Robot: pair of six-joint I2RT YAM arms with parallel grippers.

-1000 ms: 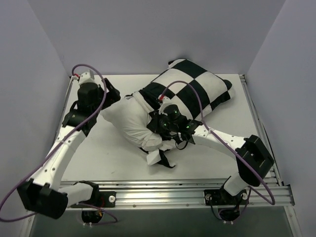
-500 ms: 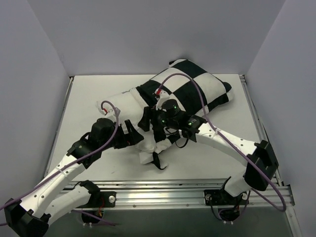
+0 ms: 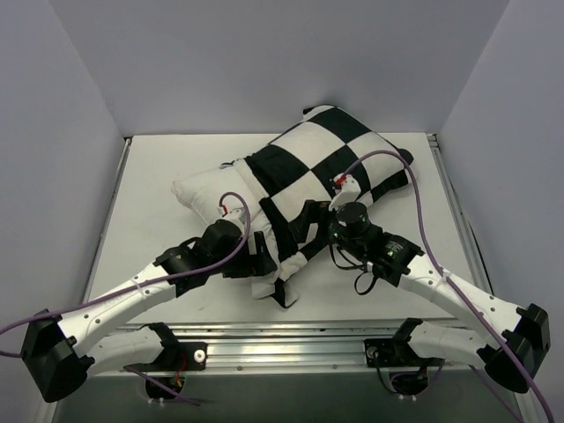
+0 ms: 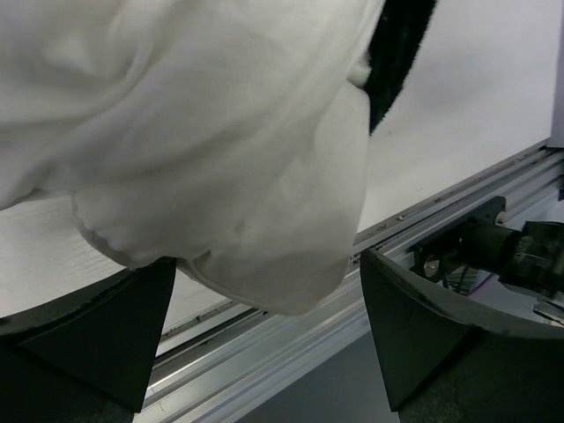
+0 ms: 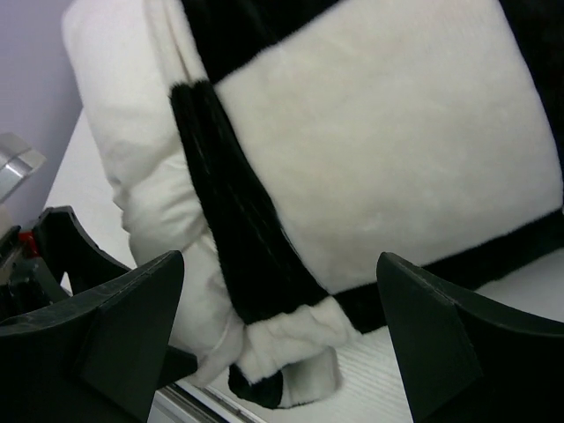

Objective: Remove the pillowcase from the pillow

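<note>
Left hand [image 4: 264, 300] and right hand [image 5: 278, 326] both gape open at the near hem of the pillowcase [image 3: 339, 163], pillow [image 3: 207, 189] lying on the surface [image 3: 141, 225] toward its far edge, and if they pinch stuffing too, the lot could drag together.

The left arm [image 3: 132, 295] is being held low, stretched forward and rightward; the right arm [image 3: 445, 284] is being stretched forward and leftward. The left end effector [image 3: 261, 256] and right end effector [image 3: 311, 229] are being held near together, facing each other, jaws spread wide.
</note>
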